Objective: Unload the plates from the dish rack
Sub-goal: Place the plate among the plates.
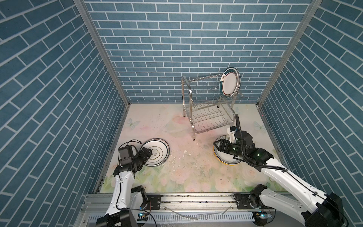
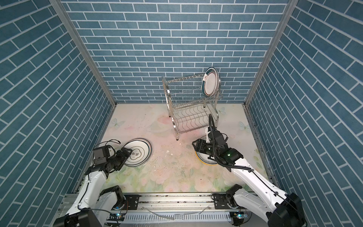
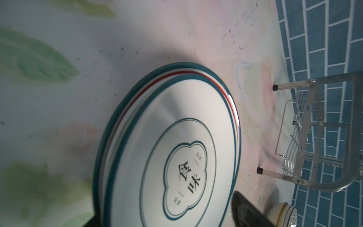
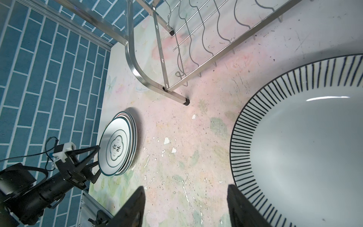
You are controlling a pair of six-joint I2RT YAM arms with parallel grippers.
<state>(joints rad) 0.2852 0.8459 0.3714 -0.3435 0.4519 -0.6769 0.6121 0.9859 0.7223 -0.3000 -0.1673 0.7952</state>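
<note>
Seen from above, a two-armed robot works in a booth with blue brick-patterned walls (image 1: 176, 49) and looks most of the way through emptying a dish rack (image 1: 208, 110). The shiny wire rack stands at the back of a pale floral surface (image 1: 186, 167), right of centre. Its lower wavy-wire shelf is bare. On the upper tier, at the end nearest the right wall, a green-banded plate (image 1: 230, 82) stands on edge among the prongs. The rim of what seems a second plate shows just behind it. These look like the only plates left to unload. The others lie on the surface in two stacks, well apart. The left stack (image 4: 125, 145), near the left wall, holds several green-rimmed plates, one with a red line. It is topped by a white plate (image 3: 176, 149) with black characters in a clover-shaped frame, sitting slightly off-centre on those below. The left jaws are spread wide at that plate's near rim, with fingers (image 4: 84, 151) on either side of the edge and gripping nothing. Whether a fingertip touches the rim cannot be told. The right stack (image 1: 225, 158), just in front of the rack, shows a black-striped plate (image 4: 294, 147) on top and a yellow edge beneath. The right jaws hover high beside its rim, partly open and holding nothing, with only bare surface between them. The remaining work appears to be lifting the upright plates off the upper tier and laying them down.
</note>
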